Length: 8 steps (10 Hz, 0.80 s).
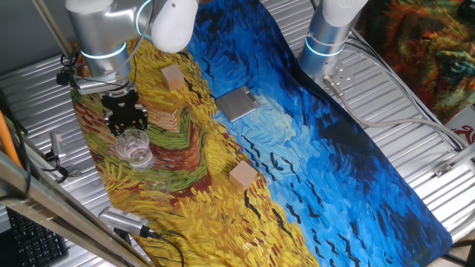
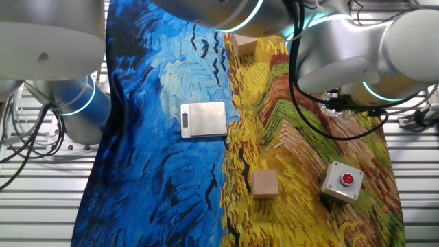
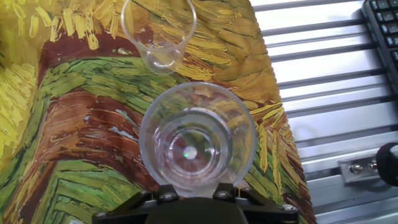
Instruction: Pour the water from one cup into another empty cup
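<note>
In the hand view a clear plastic cup (image 3: pixel 197 146) with a little water in its bottom sits at my gripper (image 3: pixel 198 188) jaws, upright and seen from above. The jaws stand close against its near rim. A second clear cup (image 3: pixel 158 31), empty, stands on the painted cloth just beyond it, near the cloth's right edge. In one fixed view my black gripper (image 1: pixel 125 119) hangs over the clear cups (image 1: pixel 134 148) at the left of the cloth; the two cups stand apart there. In the other fixed view the arm hides the cups and the gripper.
Two wooden blocks (image 1: pixel 173 77) (image 1: pixel 243 176) and a silver scale (image 1: pixel 237 104) lie on the cloth. A red-button box (image 2: pixel 343 182) sits near one corner. A second arm's base (image 1: pixel 326 37) stands at the back. Bare ribbed metal table (image 3: pixel 323 93) and a keyboard (image 3: pixel 382 25) lie beside the cups.
</note>
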{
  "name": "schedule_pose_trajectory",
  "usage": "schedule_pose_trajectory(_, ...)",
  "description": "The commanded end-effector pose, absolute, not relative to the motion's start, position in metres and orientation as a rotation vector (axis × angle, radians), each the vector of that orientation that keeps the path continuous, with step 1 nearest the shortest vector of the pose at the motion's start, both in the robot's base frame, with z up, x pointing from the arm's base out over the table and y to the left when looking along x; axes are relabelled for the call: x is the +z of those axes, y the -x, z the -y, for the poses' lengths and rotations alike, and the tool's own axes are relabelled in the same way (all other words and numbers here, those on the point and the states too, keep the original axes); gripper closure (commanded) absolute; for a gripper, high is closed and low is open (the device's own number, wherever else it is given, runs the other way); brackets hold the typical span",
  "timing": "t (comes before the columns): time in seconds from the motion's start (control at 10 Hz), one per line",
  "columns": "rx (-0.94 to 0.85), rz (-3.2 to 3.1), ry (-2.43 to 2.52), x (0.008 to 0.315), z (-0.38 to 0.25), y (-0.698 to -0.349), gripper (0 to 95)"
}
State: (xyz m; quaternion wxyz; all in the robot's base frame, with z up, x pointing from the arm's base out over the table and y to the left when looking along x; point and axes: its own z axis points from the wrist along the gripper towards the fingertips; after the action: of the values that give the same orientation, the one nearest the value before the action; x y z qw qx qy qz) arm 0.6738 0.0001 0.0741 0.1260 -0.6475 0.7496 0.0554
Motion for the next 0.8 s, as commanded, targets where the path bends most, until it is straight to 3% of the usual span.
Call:
schedule_pose_trajectory(0.1,0.157,-2.185,1.878,0.0733,-0.0003,-0.6742,57.0)
schedule_pose_trajectory(0.5,0.161,-2.178,1.873,0.073,-0.0002,-0.6741,57.0)
schedule_pose_trajectory(0.6,0.173,-2.165,1.866,0.073,-0.0002,-0.6741,76.0)
schedule_pose_trajectory(0.8,0.174,-2.16,1.866,0.073,-0.0003,-0.6741,76.0)
